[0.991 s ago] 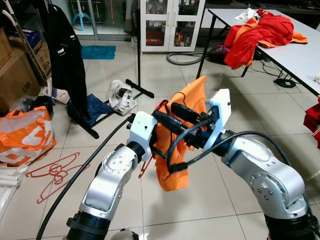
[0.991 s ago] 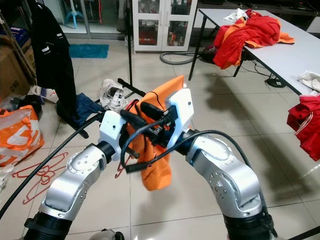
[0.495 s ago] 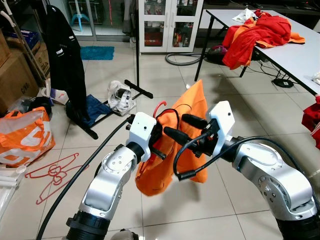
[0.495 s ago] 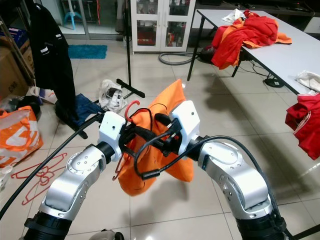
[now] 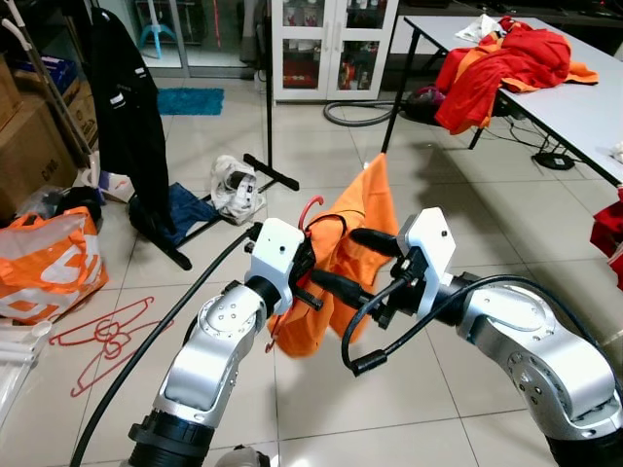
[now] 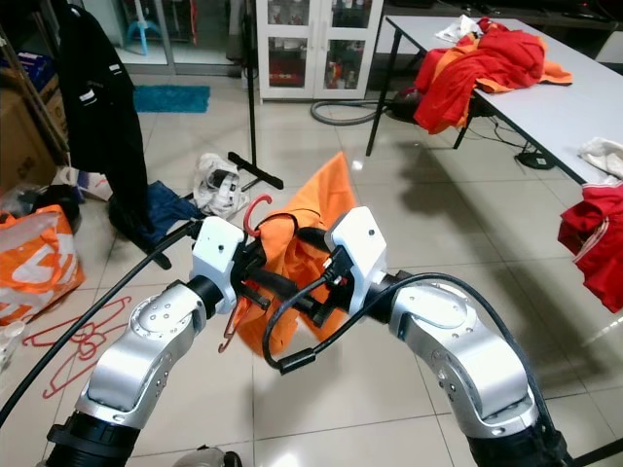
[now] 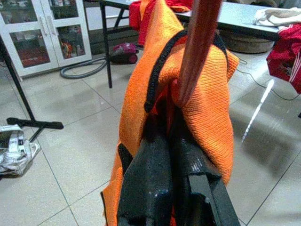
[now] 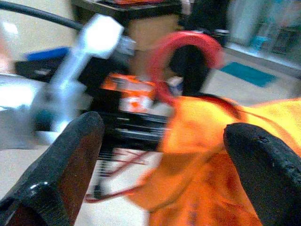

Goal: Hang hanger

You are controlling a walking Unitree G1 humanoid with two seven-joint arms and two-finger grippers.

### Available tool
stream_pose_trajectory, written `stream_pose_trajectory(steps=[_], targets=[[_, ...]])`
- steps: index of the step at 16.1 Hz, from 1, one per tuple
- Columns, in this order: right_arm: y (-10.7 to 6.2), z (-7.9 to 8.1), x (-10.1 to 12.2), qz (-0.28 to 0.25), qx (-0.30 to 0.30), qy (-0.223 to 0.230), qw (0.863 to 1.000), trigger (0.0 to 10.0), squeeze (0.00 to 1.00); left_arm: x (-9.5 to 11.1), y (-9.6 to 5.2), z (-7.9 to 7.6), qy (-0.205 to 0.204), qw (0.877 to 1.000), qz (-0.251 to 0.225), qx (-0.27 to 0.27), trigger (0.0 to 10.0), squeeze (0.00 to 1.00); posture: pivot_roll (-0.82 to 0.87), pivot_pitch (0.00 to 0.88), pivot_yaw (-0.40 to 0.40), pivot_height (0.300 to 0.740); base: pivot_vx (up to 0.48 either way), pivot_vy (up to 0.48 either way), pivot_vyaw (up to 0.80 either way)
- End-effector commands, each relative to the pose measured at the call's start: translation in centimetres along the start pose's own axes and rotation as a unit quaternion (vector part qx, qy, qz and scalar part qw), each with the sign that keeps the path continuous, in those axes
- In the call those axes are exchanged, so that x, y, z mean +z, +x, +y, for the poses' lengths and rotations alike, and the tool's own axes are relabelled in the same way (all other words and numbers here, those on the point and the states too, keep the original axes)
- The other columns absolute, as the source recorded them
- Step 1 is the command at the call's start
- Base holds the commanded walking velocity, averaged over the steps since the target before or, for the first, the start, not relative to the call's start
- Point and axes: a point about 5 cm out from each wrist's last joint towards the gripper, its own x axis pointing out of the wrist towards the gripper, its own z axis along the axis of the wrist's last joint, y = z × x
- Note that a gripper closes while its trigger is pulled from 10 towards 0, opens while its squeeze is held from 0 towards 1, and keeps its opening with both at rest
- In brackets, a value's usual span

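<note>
Clamping the red hanger (image 7: 197,42), draped in orange cloth (image 5: 343,255), left gripper (image 7: 171,141); right gripper (image 8: 160,136) spread wide.

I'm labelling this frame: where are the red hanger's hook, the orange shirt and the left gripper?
hanger hook (image 6: 255,208), right eye view, on the top of the red curve.
orange shirt (image 5: 362,226), left eye view, on its upper fold.
left gripper (image 5: 311,248), left eye view, by its fingers' tips.

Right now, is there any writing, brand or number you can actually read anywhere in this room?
None can be read.
orange bag: white markings, too blurred to read.
black garment: small white patch, too small to read.
cabinet: items behind glass, labels too small.
</note>
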Motion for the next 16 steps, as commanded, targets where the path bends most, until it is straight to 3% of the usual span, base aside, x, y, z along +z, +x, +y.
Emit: stream_pose_trajectory(steps=[1,4,6,8,11,16], targets=[[-0.2,-2.9,0.2,0.0,-0.095,0.027,0.995,10.0,0.0,1.6,0.4,-0.1,0.025,0.999,-0.041,-0.003,10.0,0.0,-0.07,0.0,-0.031,0.74,0.0,0.0,0.0],[-0.2,-5.5,0.7,-0.017,-0.153,0.11,0.982,10.0,0.0,1.8,0.4,-0.1,0.036,0.998,-0.05,-0.003,10.0,0.0,-0.06,0.0,-0.034,0.74,0.0,0.0,0.0],[-0.6,-8.2,1.3,-0.041,-0.2,0.175,0.963,10.0,0.0,1.7,0.4,-0.1,0.039,0.998,-0.05,-0.003,10.0,0.0,-0.06,0.0,-0.037,0.74,0.0,0.0,0.0],[-0.4,-9.7,2.4,-0.063,-0.212,0.225,0.949,10.0,0.0,1.7,0.4,0.0,0.048,0.998,-0.051,-0.005,10.0,0.0,-0.05,0.0,-0.04,0.74,0.0,0.0,0.0],[0.9,-10.1,4.1,-0.077,-0.191,0.283,0.937,10.0,0.0,1.5,0.4,0.0,0.058,0.997,-0.05,-0.006,10.0,0.0,-0.05,0.0,-0.04,0.74,0.0,0.0,0.0],[3.3,-9.9,3.7,-0.049,-0.187,0.325,0.926,10.0,0.0,1.6,0.4,-0.3,0.062,0.997,-0.052,-0.01,10.0,0.0,-0.04,0.0,-0.048,0.74,0.0,0.0,0.0]])
